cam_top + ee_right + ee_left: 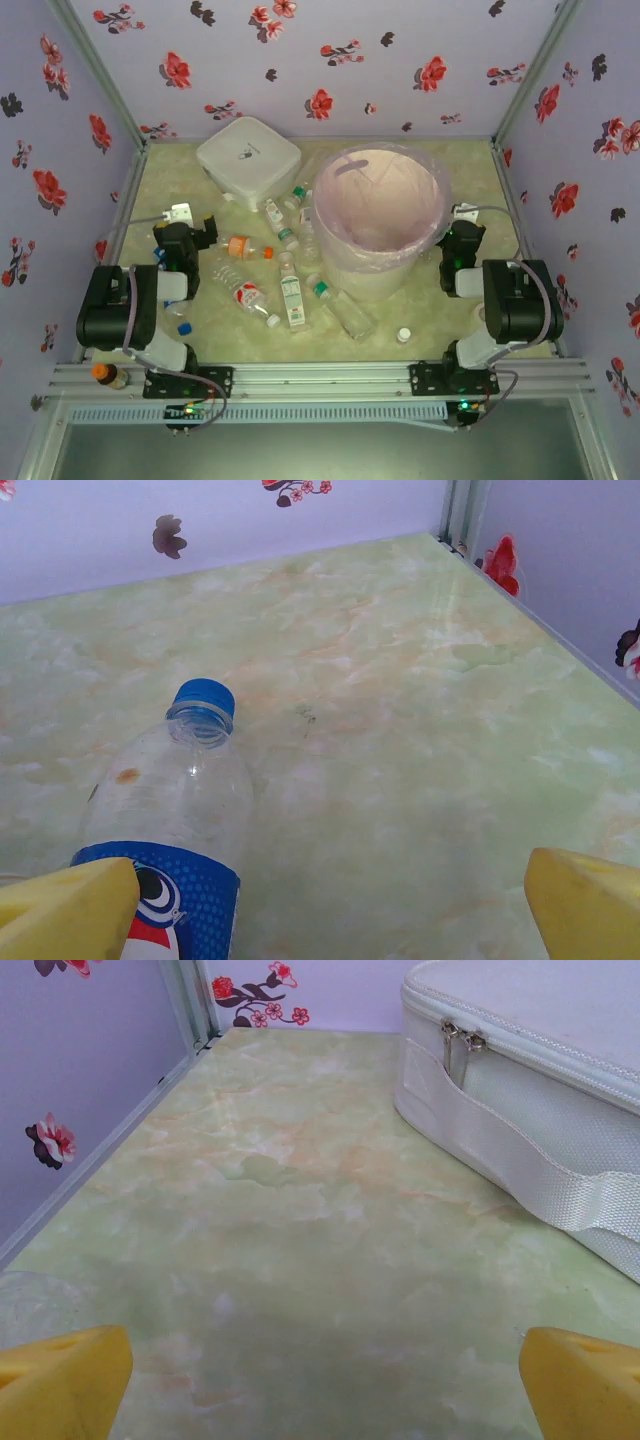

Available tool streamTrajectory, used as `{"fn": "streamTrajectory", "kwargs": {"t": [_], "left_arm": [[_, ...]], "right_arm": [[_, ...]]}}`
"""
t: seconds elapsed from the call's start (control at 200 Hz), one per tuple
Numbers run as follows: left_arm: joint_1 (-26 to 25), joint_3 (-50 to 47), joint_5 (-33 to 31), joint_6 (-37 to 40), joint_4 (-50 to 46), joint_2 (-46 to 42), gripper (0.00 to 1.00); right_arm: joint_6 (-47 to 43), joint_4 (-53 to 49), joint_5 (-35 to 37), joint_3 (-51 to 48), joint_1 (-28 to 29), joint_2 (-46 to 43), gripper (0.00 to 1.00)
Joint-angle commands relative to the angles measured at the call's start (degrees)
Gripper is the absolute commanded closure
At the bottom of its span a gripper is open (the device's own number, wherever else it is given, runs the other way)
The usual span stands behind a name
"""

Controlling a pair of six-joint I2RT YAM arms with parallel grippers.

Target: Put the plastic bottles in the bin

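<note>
- Lilac walls printed with red and dark flowers are seen on three sides of a pale green marbled surface (190, 170).
- The bin (380, 262), a large translucent bucket lined with a pale pink bag, is stood upright at about 1 o'clock from the middle of the surface.
- A white case (248, 155) is set at 11 o'clock, near the bin's 10 o'clock side but apart from it.
- The plastic bottles (292, 295) are scattered on their sides from the gap between case and bin down toward the bin's 7 o'clock. Several green caps are seen among them, and one orange-capped bottle (245, 246) lies at the bin's 9 o'clock.
- A small white cap (403, 335) is seen alone at the bin's 6 o'clock.
- A further bottle with an orange cap (105, 375) is seen against the metal rail (320, 378) at the 8 o'clock corner, beside the left arm (130, 305).
- The right arm (515, 300) is placed at the surface's 4 o'clock.
- The left end effector (320, 1400) is spread wide, its yellow fingertips (60, 1380) held over bare surface with nothing between them. The case's zip and webbing strap are seen at 2 o'clock in that wrist view.
- The right end effector (330, 910) is likewise spread wide and grips nothing. A blue-capped bottle (170, 820) with a blue label lies on the surface, its cap pointed to 12 o'clock and its body beside one yellow fingertip (70, 915). Whether they touch cannot be told.
</note>
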Motion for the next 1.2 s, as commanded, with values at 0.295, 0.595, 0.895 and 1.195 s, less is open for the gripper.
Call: {"fn": "streamTrajectory", "kwargs": {"t": [0.295,0.595,0.895,1.195], "left_arm": [[0.35,-0.29,-0.88,1.05,1.37,0.46,0.0],[0.45,-0.12,-0.74,0.96,1.14,0.52,0.0],[0.45,-0.2,-0.75,1.03,1.27,0.48,0.0],[0.35,8.15,-4.04,-4.35,-27.89,-18.67,0.0]], "right_arm": [[0.94,-0.35,-0.1,0.01,-0.1,0.18,0.01],[0.94,-0.61,-0.13,0.18,-0.1,0.26,0.01],[0.98,-0.53,-0.21,0.12,-0.05,0.08,0.01],[7.21,-33.86,5.09,9.24,-0.58,-17.19,0.01]]}}
